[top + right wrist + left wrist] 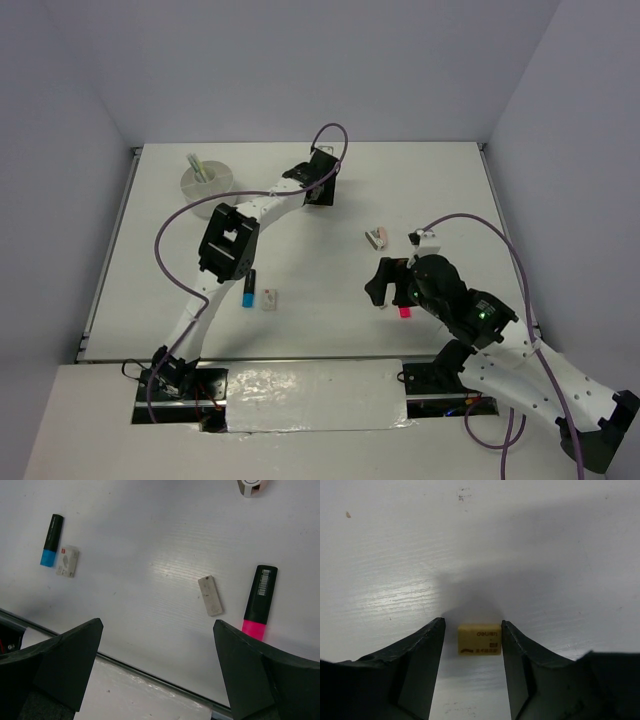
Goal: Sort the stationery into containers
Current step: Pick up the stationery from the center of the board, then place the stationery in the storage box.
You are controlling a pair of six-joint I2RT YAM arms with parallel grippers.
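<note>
My left gripper (319, 196) reaches to the far middle of the table. In the left wrist view it (472, 622) is open, with one finger on each side of a small tan eraser (479, 639) that lies flat on the table. My right gripper (385, 287) is open wide and empty (157, 625), above the table near a pink highlighter (260, 602) and a grey eraser (210, 595). The blue-and-black marker (248, 289) and a white eraser (269, 298) lie left of centre. The white cup (207, 186) stands at the far left with thin sticks (197, 166) upright in it.
A small pinkish-white item (376, 238) and a small white piece (425, 237) lie right of centre. The highlighter (404, 312) lies just under the right gripper. The table's near edge strip (150, 667) shows in the right wrist view. Purple cables loop over both arms.
</note>
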